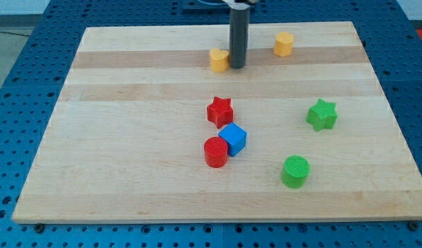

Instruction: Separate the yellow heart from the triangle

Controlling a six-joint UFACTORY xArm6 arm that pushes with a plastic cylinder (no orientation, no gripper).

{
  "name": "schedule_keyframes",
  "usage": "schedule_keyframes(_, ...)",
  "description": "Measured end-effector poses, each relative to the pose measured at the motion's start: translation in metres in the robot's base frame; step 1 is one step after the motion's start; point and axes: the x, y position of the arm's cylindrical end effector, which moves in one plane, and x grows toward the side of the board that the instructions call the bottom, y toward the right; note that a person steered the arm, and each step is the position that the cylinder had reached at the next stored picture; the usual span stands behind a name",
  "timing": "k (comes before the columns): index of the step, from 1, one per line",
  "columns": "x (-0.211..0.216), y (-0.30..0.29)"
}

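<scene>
Near the view's top, on the wooden board (128, 172), my tip (237, 67) stands right beside a small yellow block (219, 60), touching its right side or almost touching it. That yellow block looks like the heart, though its shape is hard to make out from here. A second yellow block (284, 43) sits further to the view's right and a little higher up, apart from the first one; its shape is also not clear, so I cannot tell which of them is the triangle. The rod is plain and dark, with nothing on it that opens or closes, so it holds nothing and only pushes. Lower down, in the middle of the board, a red star (220, 111) sits just above a blue cube (232, 139), and a red cylinder (215, 152) touches the cube on its left. Off to the view's right are a green star (322, 114) and, below it, a green cylinder (295, 171), both well apart from the others. A blue table with holes (18, 83) lies around the board.
</scene>
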Motion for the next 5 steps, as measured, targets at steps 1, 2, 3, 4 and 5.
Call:
schedule_keyframes(1, -0.001, -0.020)
schedule_keyframes(2, -0.001, -0.028)
schedule_keyframes(3, 0.003, -0.039)
schedule_keyframes(4, 0.006, -0.053)
schedule_keyframes(5, 0.029, -0.063)
